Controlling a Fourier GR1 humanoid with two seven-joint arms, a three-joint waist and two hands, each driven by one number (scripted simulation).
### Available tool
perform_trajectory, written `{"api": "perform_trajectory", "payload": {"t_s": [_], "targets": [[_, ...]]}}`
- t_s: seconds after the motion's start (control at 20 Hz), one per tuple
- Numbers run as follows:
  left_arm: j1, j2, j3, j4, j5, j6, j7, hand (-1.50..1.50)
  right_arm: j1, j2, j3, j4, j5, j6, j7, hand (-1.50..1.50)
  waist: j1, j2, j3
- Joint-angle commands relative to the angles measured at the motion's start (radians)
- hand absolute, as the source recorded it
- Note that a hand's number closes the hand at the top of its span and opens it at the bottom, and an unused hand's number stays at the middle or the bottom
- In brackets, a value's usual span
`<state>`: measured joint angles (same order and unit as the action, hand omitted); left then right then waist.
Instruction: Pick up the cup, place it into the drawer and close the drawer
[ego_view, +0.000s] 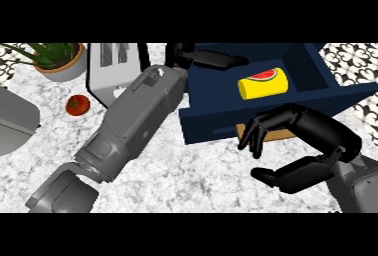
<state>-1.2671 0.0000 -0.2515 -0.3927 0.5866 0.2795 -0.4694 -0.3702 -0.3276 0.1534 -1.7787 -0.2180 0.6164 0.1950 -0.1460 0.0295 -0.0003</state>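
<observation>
Far left: a grey rounded object (15, 122) sits at the edge of the marble surface (170, 175); I cannot tell what it is. Behind it, a potted plant (53, 57), and a little nearer, a tomato (77, 104) lying loose. Next to the plant stands a toaster (111, 65).

Left forearm runs diagonally up from the lower edge to the drawer's back left corner. Left hand (214, 58) lies over the rear rim with fingers mostly straight, holding nothing. Judgement: it rests there after delivery, or is placed to steady the drawer.

Centre-right: the dark blue drawer (221, 125) stands pulled out. The cup (263, 83), yellow with a watermelon print, lies on its side inside, near the back, apart from both hands. So the placing step looks done.

Right hand (295, 135) hangs at the drawer's front face, fingers curled downward, thumb spread below, clamped on nothing. Contact with the front panel cannot be confirmed. Judgement: it is set there to push the drawer shut, which is what remains. The left hand over the rim would need to clear first.
</observation>
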Motion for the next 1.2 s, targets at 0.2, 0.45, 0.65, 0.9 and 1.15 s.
{"api": "perform_trajectory", "payload": {"t_s": [0.2,0.45,0.65,0.9,1.15], "targets": [[0.030,0.000,0.000,0.003,0.071,0.025,-0.049,-1.50,0.075,-0.079,0.079,0.012,0.380,-0.053,-0.073,-1.50,0.084,-0.015,0.002],[0.052,0.000,0.041,-0.008,0.059,-0.022,-0.097,-1.50,0.132,-0.040,0.163,0.193,0.595,-0.189,-0.191,-1.50,0.142,-0.021,0.002],[0.114,0.000,0.041,-0.058,0.072,-0.061,-0.088,-1.50,0.012,0.014,0.221,0.462,0.680,-0.220,-0.248,-1.50,0.182,-0.022,0.001],[0.200,0.024,0.029,-0.118,0.060,-0.084,-0.111,-1.50,-0.136,0.033,0.171,0.804,0.745,-0.297,-0.361,1.50,0.230,-0.017,0.003],[0.246,0.103,0.041,-0.208,0.079,-0.129,-0.048,-1.50,-0.253,0.056,0.093,1.032,0.744,-0.395,-0.516,1.50,0.251,-0.017,0.004]]}}
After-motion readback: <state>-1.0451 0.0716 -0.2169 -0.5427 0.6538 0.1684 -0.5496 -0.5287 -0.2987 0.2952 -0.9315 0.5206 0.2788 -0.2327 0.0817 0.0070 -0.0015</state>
